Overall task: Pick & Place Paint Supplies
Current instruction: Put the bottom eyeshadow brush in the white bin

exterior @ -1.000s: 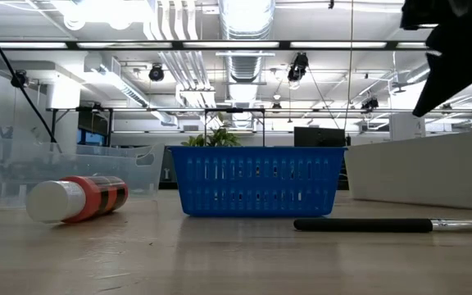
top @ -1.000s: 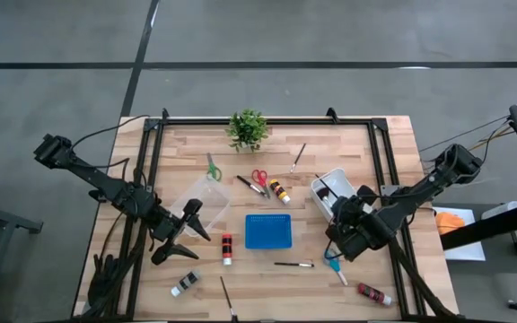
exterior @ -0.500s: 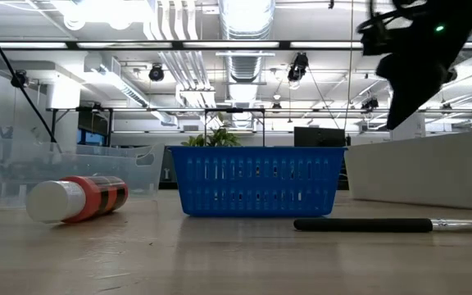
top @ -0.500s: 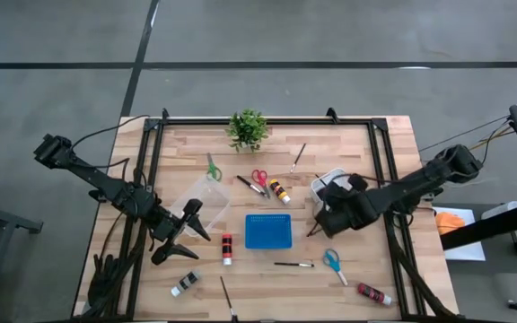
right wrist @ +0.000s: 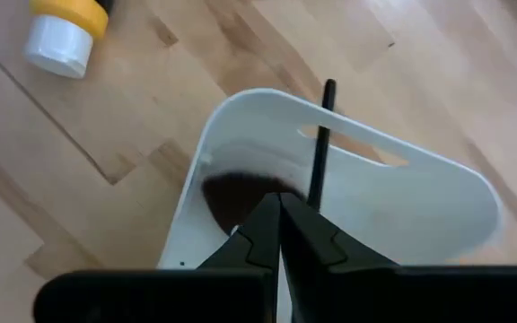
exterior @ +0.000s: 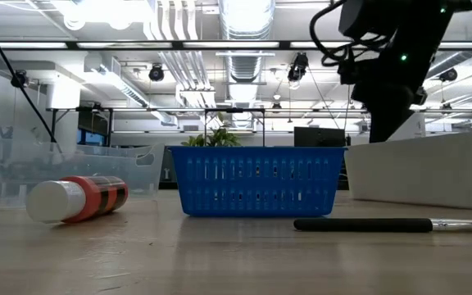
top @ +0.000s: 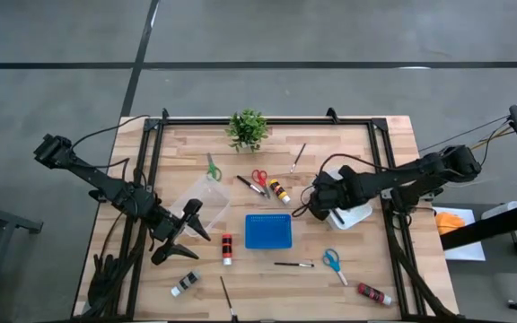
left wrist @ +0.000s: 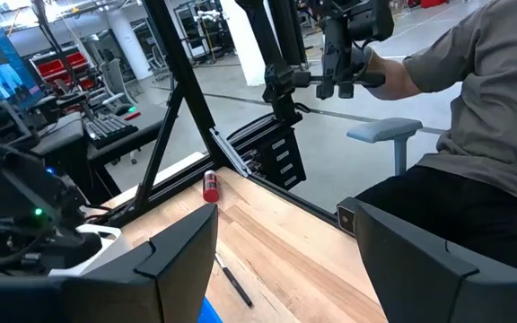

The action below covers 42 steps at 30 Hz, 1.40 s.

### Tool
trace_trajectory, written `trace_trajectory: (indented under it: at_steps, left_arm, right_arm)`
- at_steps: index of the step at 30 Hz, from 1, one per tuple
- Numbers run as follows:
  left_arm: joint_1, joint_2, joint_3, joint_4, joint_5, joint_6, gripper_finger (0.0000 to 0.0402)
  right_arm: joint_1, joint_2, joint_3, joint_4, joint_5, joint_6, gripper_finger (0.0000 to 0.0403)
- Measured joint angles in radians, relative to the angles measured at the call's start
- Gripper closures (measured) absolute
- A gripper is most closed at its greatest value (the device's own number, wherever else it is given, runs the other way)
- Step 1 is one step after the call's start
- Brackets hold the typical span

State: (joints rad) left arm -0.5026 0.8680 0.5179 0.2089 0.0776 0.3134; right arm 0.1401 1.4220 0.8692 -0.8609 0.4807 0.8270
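My right gripper (top: 317,203) (right wrist: 281,215) is shut and hangs over the near-left rim of the white bin (top: 341,192) (right wrist: 393,202). A thin dark brush (right wrist: 319,135) sticks out past its fingertips across the bin. My left gripper (top: 189,230) (left wrist: 285,269) is open and waits above the near side of the clear container (top: 200,199). On the table lie red scissors (top: 258,178), green scissors (top: 212,169), blue scissors (top: 332,260), an orange bottle (top: 279,190) (right wrist: 61,36), red bottles (top: 227,248) (top: 374,293), a black bottle (top: 185,283) and loose brushes (top: 294,264) (top: 297,158). My right gripper holds nothing, and the thin dark brush lies in the white bin below it. The brush runs on past the fingertips, and one end (right wrist: 328,87) stands over the bin's far rim. Whether that end touches the bin, I cannot tell.
A blue basket (top: 268,231) (exterior: 256,180) stands in the middle of the table. A green potted plant (top: 248,128) sits at the far edge. Another brush (top: 227,298) lies at the near edge. A seated person (left wrist: 474,117) shows beyond the table in the left wrist view.
My right gripper has moved from beside the blue scissors toward the far edge and a little to the left, ending over the white bin. The blue scissors now lie fully uncovered. The left arm has kept still.
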Motion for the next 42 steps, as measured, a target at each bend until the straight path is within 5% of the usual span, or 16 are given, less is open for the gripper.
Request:
trace_trajectory:
  at_steps: [28, 42]
  left_arm:
    - [0.0, 0.0, 0.0, 0.0, 0.0, 0.0, 0.0133]
    - [0.0, 0.0, 0.0, -0.005, 0.0, 0.0, 0.0132]
  right_arm:
    - [-0.15, 0.0, -0.056, 0.251, -0.029, -0.206, 0.0395]
    - [-0.09, 0.0, -0.056, 0.259, -0.026, -0.19, 0.0395]
